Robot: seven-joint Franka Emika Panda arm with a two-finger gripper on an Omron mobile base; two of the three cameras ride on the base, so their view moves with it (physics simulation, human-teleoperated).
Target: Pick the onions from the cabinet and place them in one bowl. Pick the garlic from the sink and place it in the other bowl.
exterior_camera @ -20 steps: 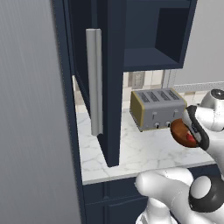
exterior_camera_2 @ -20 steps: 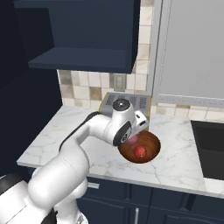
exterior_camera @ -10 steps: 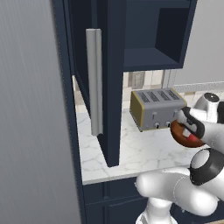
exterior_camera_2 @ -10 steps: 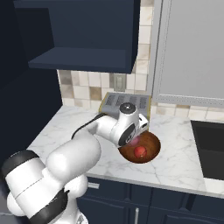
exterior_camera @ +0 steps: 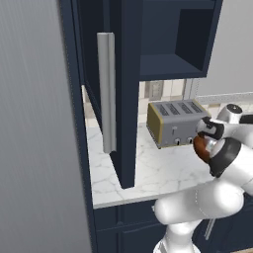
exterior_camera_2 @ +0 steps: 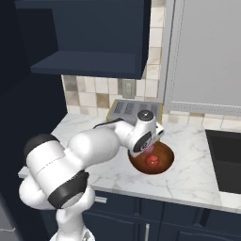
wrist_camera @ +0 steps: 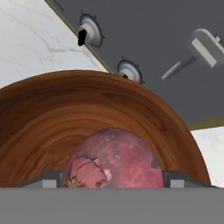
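The gripper (wrist_camera: 112, 177) hangs low over the wooden bowl (wrist_camera: 52, 113), its two dark finger tips (wrist_camera: 48, 178) standing apart on either side of a pinkish-purple onion (wrist_camera: 114, 159); whether they press on the onion or merely flank it cannot be told, since the tips barely rise into the hand view and the contact line is cut off at the bottom. The onion fills the space between them and sits within the bowl's reddish-brown hollow. Just beyond the bowl's far rim in that view is the grey face of the toaster (wrist_camera: 166, 48), with two round knobs and a lever. From the right base camera the white hand (exterior_camera_2: 143, 136) leans over the far-left rim of the bowl (exterior_camera_2: 162, 167), and a bright red onion (exterior_camera_2: 151, 160) lies on the bowl's floor, a little right of the hand. The bowl rests on the white marble counter (exterior_camera_2: 188, 176), just in front of the toaster (exterior_camera_2: 124, 109) and left of the black sink (exterior_camera_2: 225, 160). From the left base camera the hand (exterior_camera: 210, 131) covers most of the bowl (exterior_camera: 200, 148), which shows as a brown edge beside the toaster (exterior_camera: 173, 123). To the left stands the open door of the navy cabinet (exterior_camera: 126, 89) with its long grey bar handle (exterior_camera: 106, 91).
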